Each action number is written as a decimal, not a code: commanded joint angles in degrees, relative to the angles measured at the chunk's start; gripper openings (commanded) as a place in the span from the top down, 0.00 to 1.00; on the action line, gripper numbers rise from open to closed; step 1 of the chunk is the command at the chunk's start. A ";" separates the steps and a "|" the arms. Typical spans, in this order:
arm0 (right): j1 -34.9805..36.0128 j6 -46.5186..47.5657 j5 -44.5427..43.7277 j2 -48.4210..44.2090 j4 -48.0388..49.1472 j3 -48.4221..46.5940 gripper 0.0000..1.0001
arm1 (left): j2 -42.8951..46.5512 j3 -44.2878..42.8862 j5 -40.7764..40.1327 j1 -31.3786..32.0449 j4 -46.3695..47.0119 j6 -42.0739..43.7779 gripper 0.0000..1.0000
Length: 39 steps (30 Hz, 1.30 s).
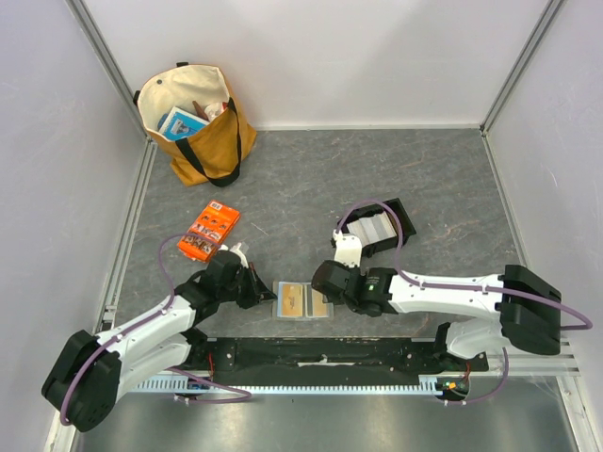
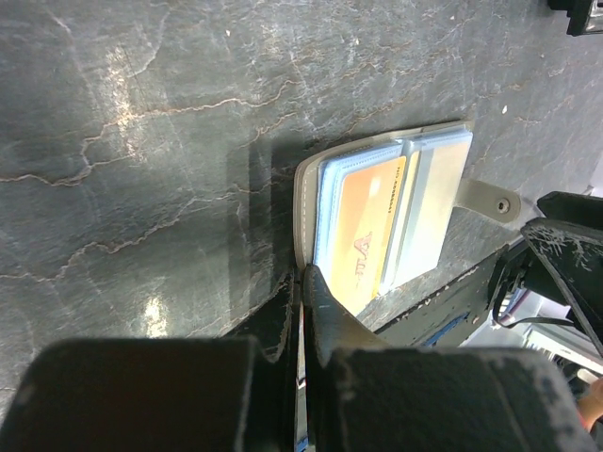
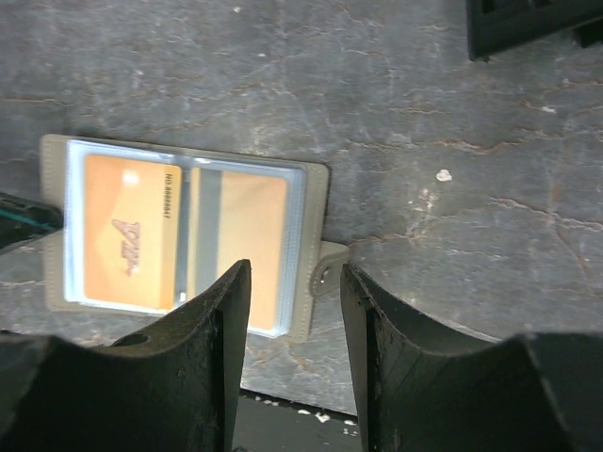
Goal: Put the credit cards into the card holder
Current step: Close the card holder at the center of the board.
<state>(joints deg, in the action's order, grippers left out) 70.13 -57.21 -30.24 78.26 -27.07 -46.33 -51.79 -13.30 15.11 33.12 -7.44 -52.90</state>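
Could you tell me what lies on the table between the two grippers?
The open card holder lies between the left gripper and the right gripper, seen in the top external view.

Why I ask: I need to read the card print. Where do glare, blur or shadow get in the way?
Left wrist: bright glare spots on the table, left claw blurred, wallet fairly sharp; right wrist: right claw dark and soft, orange card print crisp; top view: even light, print too small to read.
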 commanded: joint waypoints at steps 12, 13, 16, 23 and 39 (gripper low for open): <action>0.36 -2.56 -3.86 4.01 -7.21 -3.51 0.54 | -0.51 -2.26 0.35 0.19 -0.03 0.35 0.98; 0.36 -2.29 -3.78 4.09 -7.38 -3.51 0.55 | -0.42 -2.26 0.35 0.10 0.06 0.26 0.98; 0.36 -2.21 -3.86 3.83 -7.21 -3.16 0.61 | -0.42 -2.52 0.35 0.19 0.06 0.26 0.98; 0.36 -2.29 -3.95 2.34 -6.94 -2.81 0.66 | -0.33 -2.35 0.71 0.10 0.06 0.26 0.98; 0.36 -2.38 -2.99 2.51 -6.86 -2.01 0.74 | 0.81 -1.55 0.53 0.10 -0.20 0.08 0.98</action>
<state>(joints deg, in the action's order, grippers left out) 70.28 -58.52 -31.94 81.19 -33.56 -48.27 -51.53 -13.98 15.22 33.15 -7.62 -52.90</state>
